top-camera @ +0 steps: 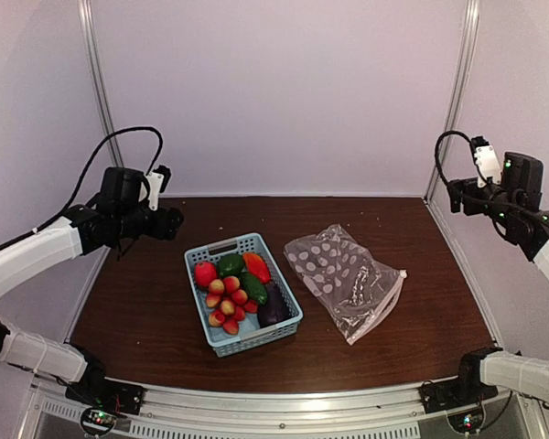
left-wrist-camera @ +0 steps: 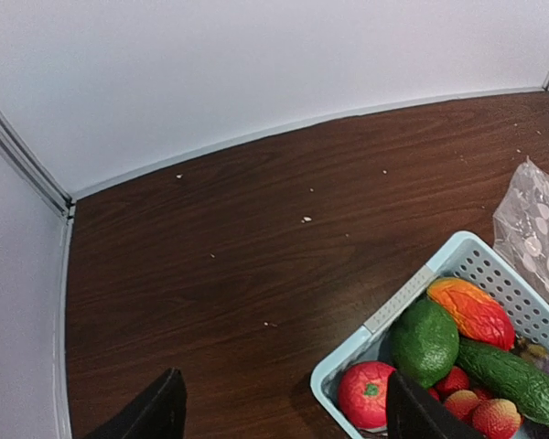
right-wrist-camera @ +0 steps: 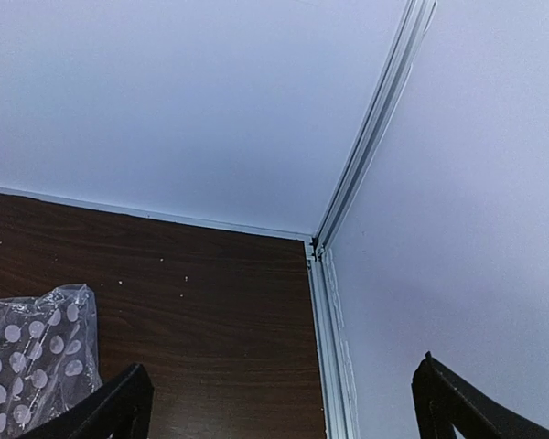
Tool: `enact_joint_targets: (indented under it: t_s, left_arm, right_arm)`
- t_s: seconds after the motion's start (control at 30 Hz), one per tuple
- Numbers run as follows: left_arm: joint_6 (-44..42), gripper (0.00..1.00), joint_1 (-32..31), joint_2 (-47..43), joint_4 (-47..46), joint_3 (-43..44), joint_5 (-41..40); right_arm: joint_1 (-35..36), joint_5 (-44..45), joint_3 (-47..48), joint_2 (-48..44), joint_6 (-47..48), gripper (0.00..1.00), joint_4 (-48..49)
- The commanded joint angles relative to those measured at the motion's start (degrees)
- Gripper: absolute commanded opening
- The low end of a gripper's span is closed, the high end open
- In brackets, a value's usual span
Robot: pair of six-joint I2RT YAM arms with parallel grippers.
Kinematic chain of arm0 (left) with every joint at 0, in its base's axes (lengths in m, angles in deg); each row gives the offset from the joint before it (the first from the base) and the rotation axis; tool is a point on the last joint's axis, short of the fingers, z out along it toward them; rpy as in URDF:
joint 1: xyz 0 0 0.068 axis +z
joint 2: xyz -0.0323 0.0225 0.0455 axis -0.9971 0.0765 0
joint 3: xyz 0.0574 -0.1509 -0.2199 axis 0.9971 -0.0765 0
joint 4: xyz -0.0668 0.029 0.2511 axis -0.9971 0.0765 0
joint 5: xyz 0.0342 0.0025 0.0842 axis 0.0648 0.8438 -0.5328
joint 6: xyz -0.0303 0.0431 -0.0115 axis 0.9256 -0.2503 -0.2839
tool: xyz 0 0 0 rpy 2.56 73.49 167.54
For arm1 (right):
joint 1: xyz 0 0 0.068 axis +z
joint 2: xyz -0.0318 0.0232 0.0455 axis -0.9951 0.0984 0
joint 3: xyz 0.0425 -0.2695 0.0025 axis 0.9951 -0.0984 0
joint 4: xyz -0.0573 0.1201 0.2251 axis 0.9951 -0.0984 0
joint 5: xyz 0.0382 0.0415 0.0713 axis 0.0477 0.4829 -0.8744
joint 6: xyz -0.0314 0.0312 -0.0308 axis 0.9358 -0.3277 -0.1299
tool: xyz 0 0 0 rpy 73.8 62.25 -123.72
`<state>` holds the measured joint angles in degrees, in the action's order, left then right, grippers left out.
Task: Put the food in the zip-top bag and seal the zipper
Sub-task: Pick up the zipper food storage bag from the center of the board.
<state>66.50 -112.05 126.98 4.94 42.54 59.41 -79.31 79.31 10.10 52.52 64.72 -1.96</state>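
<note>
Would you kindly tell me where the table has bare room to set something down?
The table is bare left of the basket, along the back wall behind basket and bag, right of the bag, and along the near edge. It is tight only in the gap between basket and bag; the basket itself is packed with food.

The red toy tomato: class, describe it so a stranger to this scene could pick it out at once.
On the brown wooden table, find the light-blue perforated plastic basket left of the clear polka-dot bag. The round red plastic tomato lies in the basket's far-left corner. Unlike the green avocado beside it and the clustered red-yellow fruits, it is one plain red ball with a green calyx.
</note>
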Motion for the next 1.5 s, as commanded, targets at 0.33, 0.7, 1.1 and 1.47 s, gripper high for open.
enact_joint_targets:
  t_s: [0.33, 0.7, 1.1, 1.47]
  left_arm:
    - [0.7, 0.64, -20.3, 2.7, -4.9, -1.9, 10.3]
    - [12.2, 0.58, -30.2, 13.4, -8.2, 1.4, 12.4]
    - [16.5, 0.58, -30.8, 12.9, -6.4, 4.8, 11.8]
    - [17.8, 0.58, -30.8, 10.3, -6.0, 4.7, 9.6]
  right_arm:
    - [-1.9, -23.6, -14.4, -9.8, 32.5, 0.9, -14.8]
    - [16.7, -16.3, -21.1, -4.0, 55.8, 0.64, -20.1]
    - [29.7, -6.3, -29.0, 7.0, 59.7, 0.54, -5.7]
    - [29.9, -1.0, -30.6, 12.8, 58.8, 0.41, 3.3]
